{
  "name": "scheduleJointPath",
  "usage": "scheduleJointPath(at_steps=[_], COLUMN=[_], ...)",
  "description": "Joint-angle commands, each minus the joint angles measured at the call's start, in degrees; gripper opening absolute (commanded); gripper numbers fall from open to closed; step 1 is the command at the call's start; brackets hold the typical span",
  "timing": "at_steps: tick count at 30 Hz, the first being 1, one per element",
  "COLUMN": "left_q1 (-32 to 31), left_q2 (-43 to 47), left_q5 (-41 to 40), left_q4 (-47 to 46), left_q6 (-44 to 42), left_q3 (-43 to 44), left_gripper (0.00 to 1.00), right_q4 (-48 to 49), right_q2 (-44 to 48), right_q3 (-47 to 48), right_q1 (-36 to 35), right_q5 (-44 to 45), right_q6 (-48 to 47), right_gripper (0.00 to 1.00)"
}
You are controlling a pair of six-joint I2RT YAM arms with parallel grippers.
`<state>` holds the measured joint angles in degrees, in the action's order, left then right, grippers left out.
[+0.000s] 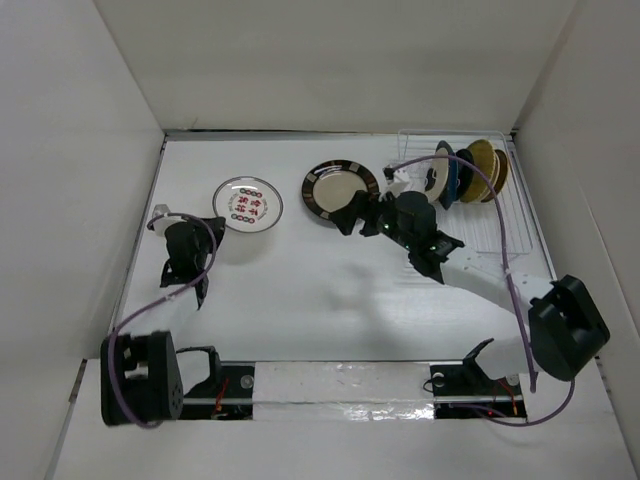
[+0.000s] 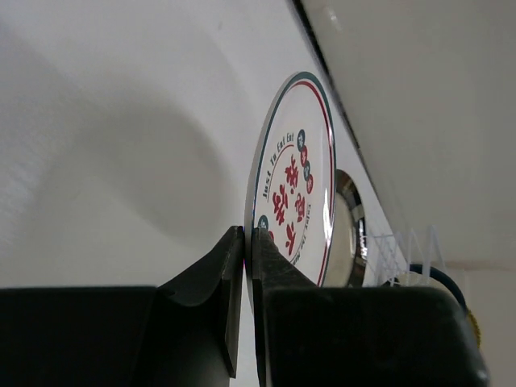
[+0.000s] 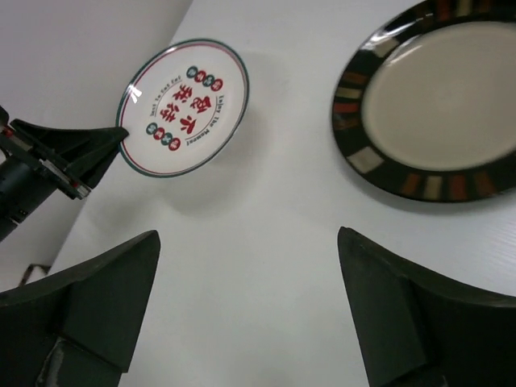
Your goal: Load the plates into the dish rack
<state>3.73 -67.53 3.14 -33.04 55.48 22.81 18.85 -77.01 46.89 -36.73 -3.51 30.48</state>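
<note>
My left gripper (image 1: 216,224) is shut on the near-left rim of the white plate with red marks (image 1: 248,204); the left wrist view shows its jaws (image 2: 248,235) pinching that rim, with the plate (image 2: 294,185) raised off the table. The right wrist view shows the plate (image 3: 185,106) casting a shadow below it. The black-rimmed cream plate (image 1: 340,188) lies flat at the table's middle back. My right gripper (image 1: 352,216) is open and empty just near of it, fingers wide (image 3: 248,242). The white wire dish rack (image 1: 520,215) stands at the back right with several plates (image 1: 470,172) upright in it.
White walls close in the table on the left, back and right. The right arm stretches diagonally from its base (image 1: 565,325) past the rack's near-left side. Cables loop over both arms.
</note>
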Motion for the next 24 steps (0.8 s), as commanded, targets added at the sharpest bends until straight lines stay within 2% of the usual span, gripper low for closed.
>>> scheduleJointPath(at_steps=[1,5,9,15,18,20,21,22,24], left_q1=[-1.0,-1.0,-0.5,-0.5,-0.5,-1.0,-1.0,-1.7,-1.7], left_q2=[11.0,22.7,31.4,32.6,32.5,32.5,32.4,32.1,31.5], left_q5=[-0.2,3.4,8.2,18.4,23.0,25.8,26.7,27.6,29.7], left_q4=[4.7,12.8,16.2,17.0,15.6,13.9,13.1,11.9,11.2], left_q6=[-2.7,-5.9,-6.7,-8.5,-8.6,-8.2,-8.1,-8.0,-8.4], left_q3=[-0.6,-1.0,-1.9,-1.5,-1.4,-1.2,-1.2,-0.8,-0.3], left_gripper=[0.00,0.00,0.00,0.00,0.00,0.00,0.00,0.00,0.00], right_q4=[6.3,5.7,6.4,8.6,9.8,10.1,10.2,10.8,11.6], right_q2=[-6.5,-15.9,-23.3,-27.3,-28.8,-29.3,-29.2,-29.1,-28.2], right_q3=[7.7,16.4,23.0,25.8,25.4,25.4,25.4,25.2,24.6], right_q1=[-1.2,-0.6,-0.6,-1.7,-1.7,-1.7,-1.7,-1.7,-1.7], right_q5=[-5.9,-9.7,-19.0,-24.8,-25.2,-25.8,-26.5,-26.6,-28.0], right_q6=[2.8,4.6,6.8,9.2,11.0,11.2,11.2,11.3,10.9], right_gripper=[0.99,1.00,1.00,0.99,0.95,0.86,0.78,0.54,0.33])
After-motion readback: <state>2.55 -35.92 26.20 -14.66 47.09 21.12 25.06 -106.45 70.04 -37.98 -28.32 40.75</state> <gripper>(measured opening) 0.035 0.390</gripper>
